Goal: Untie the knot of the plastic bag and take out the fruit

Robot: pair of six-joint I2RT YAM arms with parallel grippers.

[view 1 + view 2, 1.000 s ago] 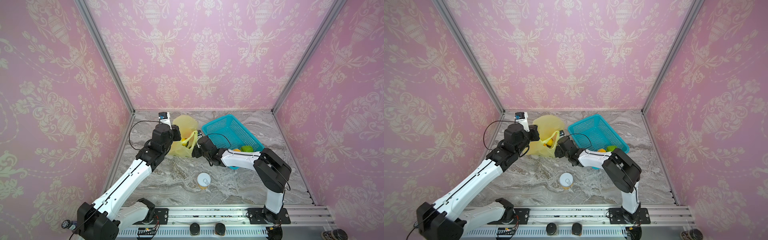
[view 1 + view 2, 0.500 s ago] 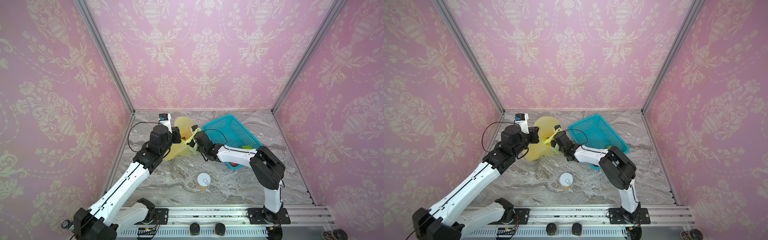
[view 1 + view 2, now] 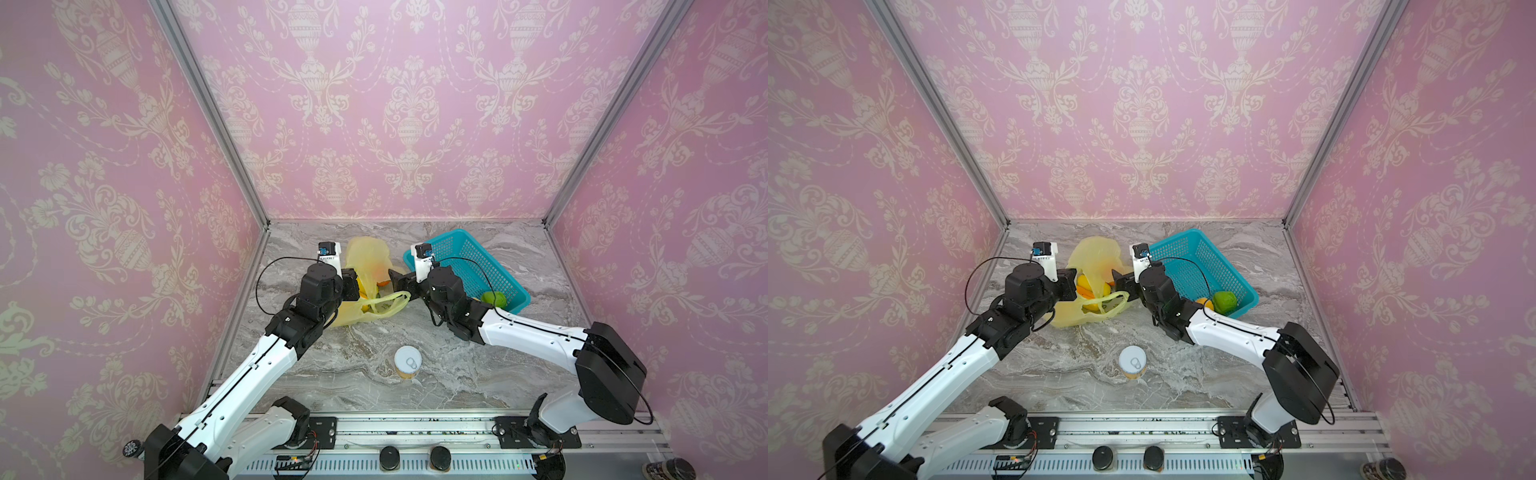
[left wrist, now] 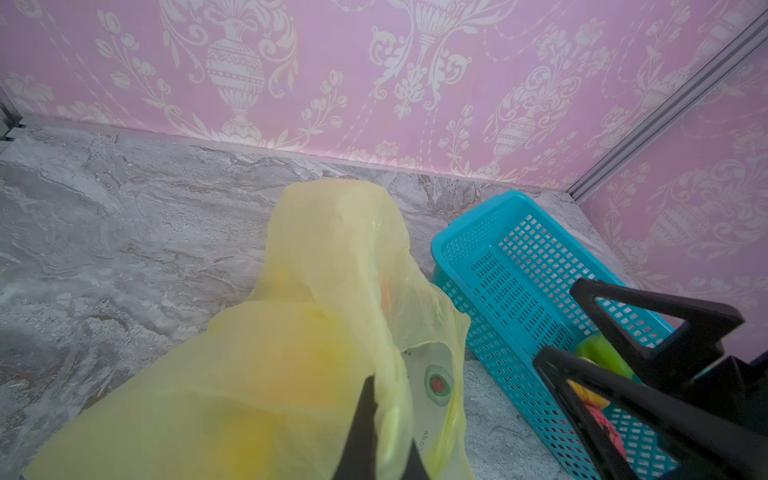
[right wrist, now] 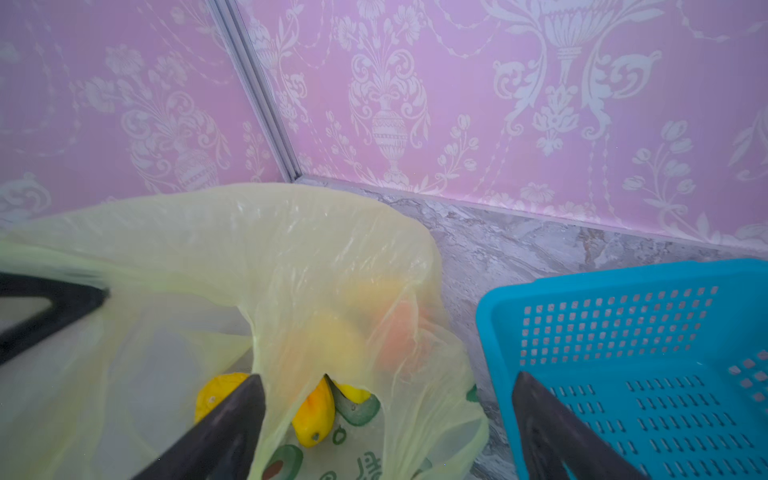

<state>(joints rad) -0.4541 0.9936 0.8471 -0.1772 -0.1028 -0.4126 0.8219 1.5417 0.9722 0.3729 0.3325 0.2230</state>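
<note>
As the left gripper [image 4: 382, 432] pinches a fold of its film, jaws closed tight on it, the lone plastic bag [image 3: 365, 257] slumps toward the back of the grey marble table [image 3: 457, 353], just beside a single turquoise basket [image 3: 473, 257]. Thin, translucent and pale yellow, the bag is crumpled and puffed up at the rear, with green-and-red printed marks [image 4: 436, 384] near its mouth. One bright-yellow handle strip [image 3: 1124, 296] lies as an open loop across that mouth, on the side facing the arms. The right gripper [image 5: 388, 376] hangs at the mouth with jaws spread wide, clamping nothing; in the right wrist view one finger stands before the bag, the other before the basket. Of the fruit [image 5: 316, 415], that same view shows three bare yellow pieces at the opening, plus one yellow and one orange shape blurred behind the film, at least five in the bag. Three more lie in the basket, seen in the left wrist view: a green piece [image 4: 602, 357], a yellow-orange one and a pink-red one. One white-lidded can [image 3: 408, 363] stands upright near the table's front edge, well apart from the bag.
</note>
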